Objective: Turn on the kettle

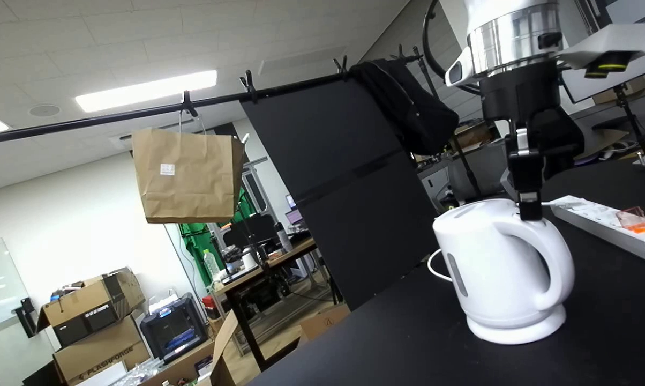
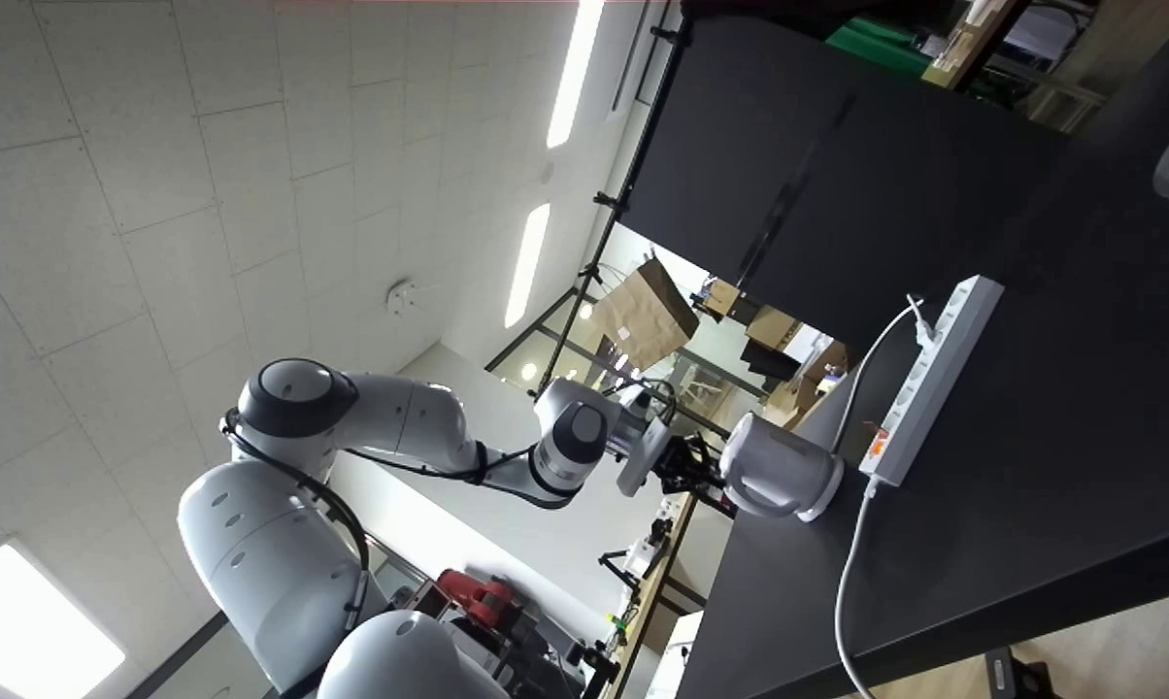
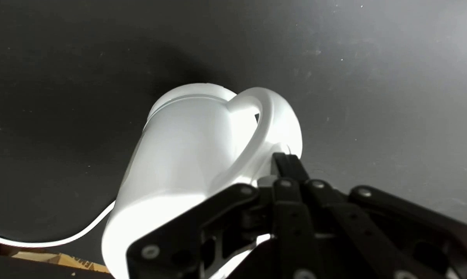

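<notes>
The white kettle stands upright on its round base on the black table. It also shows in another exterior view and in the wrist view. Its loop handle faces the side under my gripper. My gripper points down, with its fingertips at the top of the handle near the lid, seemingly touching it. In the wrist view the gripper's fingertips are together with nothing seen between them. They cover the spot on the handle beneath them, so any switch there is hidden.
A white power strip with an orange switch lies beside the kettle; it also shows in another exterior view. A white cord runs from the kettle area toward it. A black screen hangs behind the table.
</notes>
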`<state>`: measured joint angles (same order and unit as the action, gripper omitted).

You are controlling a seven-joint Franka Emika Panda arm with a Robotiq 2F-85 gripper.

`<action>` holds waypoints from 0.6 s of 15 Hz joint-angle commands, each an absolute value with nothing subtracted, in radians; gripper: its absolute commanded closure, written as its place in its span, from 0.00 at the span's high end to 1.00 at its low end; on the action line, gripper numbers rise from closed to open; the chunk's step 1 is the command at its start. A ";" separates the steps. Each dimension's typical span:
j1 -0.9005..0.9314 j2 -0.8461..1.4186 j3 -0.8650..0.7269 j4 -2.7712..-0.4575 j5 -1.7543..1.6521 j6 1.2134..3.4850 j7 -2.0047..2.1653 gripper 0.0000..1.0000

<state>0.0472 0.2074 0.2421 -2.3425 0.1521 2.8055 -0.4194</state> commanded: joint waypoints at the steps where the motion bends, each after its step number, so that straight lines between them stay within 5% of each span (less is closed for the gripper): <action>1: 0.065 0.292 0.204 -2.292 0.110 2.765 -0.322 0.00; 9: 0.080 0.304 0.202 -2.275 0.105 2.820 -0.281 0.00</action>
<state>0.0688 0.2237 0.2204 -2.3018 0.1352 2.7624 -0.3159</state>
